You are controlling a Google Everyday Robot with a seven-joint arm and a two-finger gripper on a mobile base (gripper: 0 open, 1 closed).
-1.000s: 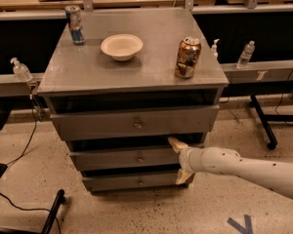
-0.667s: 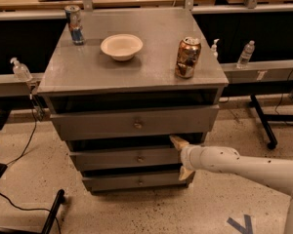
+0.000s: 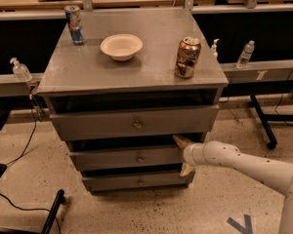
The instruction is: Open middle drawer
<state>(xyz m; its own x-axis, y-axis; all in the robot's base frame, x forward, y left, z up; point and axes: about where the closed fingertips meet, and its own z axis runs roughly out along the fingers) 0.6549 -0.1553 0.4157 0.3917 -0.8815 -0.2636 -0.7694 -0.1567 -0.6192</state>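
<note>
Middle drawer, second of three, seemingly shut: gripper at its right end, fingers spread wide astride the front, clamping nothing; grasping step, next likely an outward pull.

middle drawer: grey metal, long flat front, small round knob at centre. Second of three stacked fronts, level, dark gap above it. Looks shut or barely out, can't tell which. gripper at its right end, fingers spread, one above the front's top edge, one below its bottom edge.
</note>
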